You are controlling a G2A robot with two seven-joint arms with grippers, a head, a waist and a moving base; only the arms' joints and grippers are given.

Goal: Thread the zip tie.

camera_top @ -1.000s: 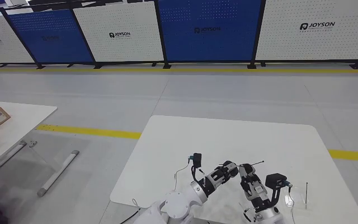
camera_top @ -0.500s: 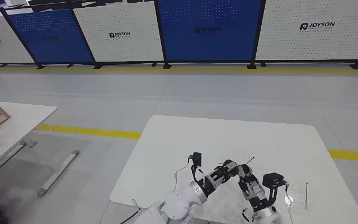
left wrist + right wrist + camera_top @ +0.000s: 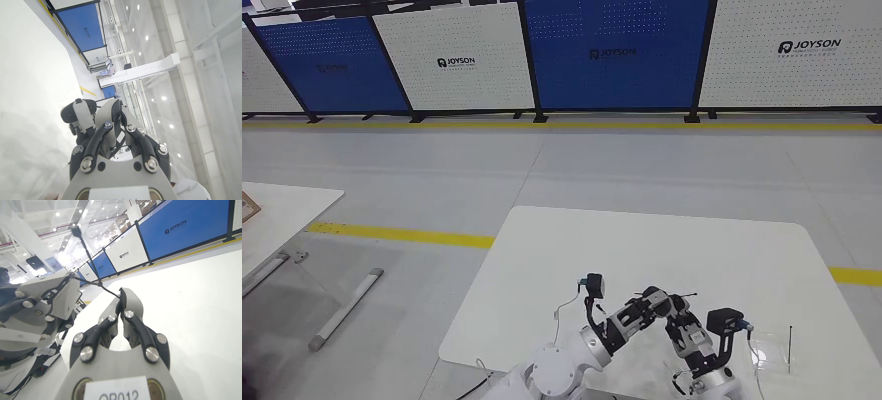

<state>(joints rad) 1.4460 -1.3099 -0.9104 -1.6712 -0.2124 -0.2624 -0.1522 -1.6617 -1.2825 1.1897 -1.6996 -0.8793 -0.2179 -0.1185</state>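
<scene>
The right gripper (image 3: 119, 297) has its jaws pressed together, pinching a black zip tie (image 3: 100, 283) at the very tips of its pads. The strap leaves the tips and runs a short way forward to a small dark junction just beyond them. From that junction one strand crosses sideways into the seam between the fingers of the left gripper (image 3: 120, 111), and a longer strand rises free, up and away from both jaws, to a thicker blurred end. Whether the junction is the tie's locking head cannot be told.

The left gripper's jaws are also closed, pads flat against each other. The right wrist view shows the strand disappearing between them, so this gripper grips the tie as well. The tie is thus held at two places — one in each pair of jaws — with the junction hanging in the air between the two sets of tips, nearer the right ones.

In the top view the two grippers sit close together, tips angled toward one another, above the near part of the white table (image 3: 189, 298); the tie does not touch the tabletop there.

A thin black strip (image 3: 789, 348) lies on the table well apart from both grippers, on the side of the right gripper that faces away from the left one.
</scene>
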